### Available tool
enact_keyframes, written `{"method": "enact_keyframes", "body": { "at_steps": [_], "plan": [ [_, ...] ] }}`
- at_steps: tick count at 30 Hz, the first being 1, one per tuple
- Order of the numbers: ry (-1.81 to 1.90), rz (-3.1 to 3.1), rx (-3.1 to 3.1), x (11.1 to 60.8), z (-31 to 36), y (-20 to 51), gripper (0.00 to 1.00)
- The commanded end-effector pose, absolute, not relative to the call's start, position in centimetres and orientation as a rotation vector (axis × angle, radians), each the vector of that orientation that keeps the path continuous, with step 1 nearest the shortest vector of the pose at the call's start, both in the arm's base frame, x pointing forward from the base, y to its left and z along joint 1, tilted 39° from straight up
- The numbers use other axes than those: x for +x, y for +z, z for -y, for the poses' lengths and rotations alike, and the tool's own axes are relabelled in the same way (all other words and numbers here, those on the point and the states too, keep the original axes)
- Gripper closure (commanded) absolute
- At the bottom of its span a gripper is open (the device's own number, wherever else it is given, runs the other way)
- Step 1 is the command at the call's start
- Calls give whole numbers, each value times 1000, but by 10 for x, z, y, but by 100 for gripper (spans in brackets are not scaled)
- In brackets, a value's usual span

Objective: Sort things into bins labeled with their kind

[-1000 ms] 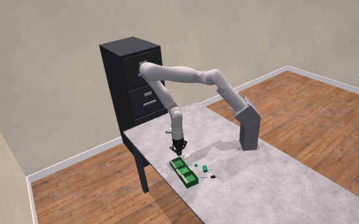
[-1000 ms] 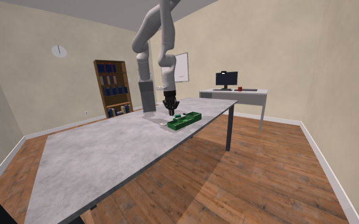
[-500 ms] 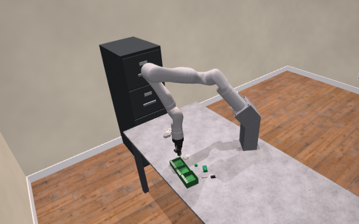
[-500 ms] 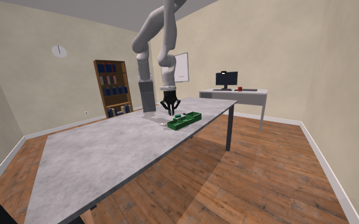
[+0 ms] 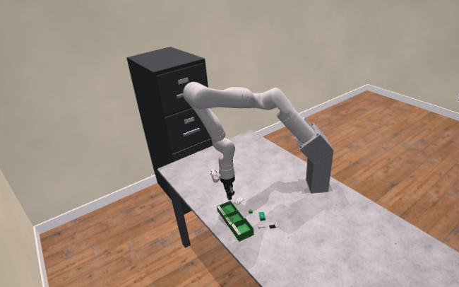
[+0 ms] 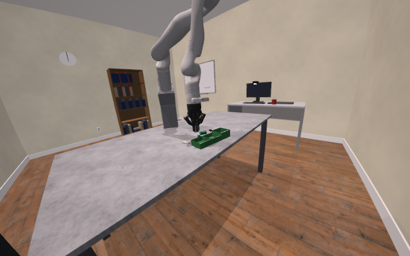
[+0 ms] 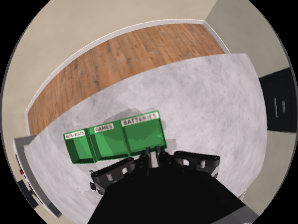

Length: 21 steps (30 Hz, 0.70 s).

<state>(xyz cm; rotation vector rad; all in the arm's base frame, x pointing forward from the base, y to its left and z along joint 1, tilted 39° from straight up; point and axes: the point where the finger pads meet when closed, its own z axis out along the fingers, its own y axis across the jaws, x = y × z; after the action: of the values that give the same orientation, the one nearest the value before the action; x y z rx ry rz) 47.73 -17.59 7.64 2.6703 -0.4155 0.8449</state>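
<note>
Black two-finger gripper (image 5: pixel 229 195) points straight down, fingers nearly together, nothing between them. It hangs just above the far end of the row of three joined green plastic bins (image 5: pixel 235 220), each with a white label on its rim; two labels read GAMES and BATTERIES. Small white flat piece (image 5: pixel 239 201) lies on the grey marbled table (image 5: pixel 331 231) just beside the far bin. Small green cube (image 5: pixel 250 211), green block (image 5: pixel 262 215), small grey piece (image 5: pixel 260 226) and small black piece (image 5: pixel 272 225) lie near the bins' inner side.
</note>
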Motion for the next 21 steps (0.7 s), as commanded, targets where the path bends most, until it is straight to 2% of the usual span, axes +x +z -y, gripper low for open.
{"method": "enact_keyframes", "body": {
  "at_steps": [1, 6, 21],
  "plan": [
    [810, 256, 2666, 478, 171, 75, 91],
    [770, 86, 2651, 478, 171, 75, 91],
    [770, 86, 2651, 490, 180, 56, 91]
  ]
}}
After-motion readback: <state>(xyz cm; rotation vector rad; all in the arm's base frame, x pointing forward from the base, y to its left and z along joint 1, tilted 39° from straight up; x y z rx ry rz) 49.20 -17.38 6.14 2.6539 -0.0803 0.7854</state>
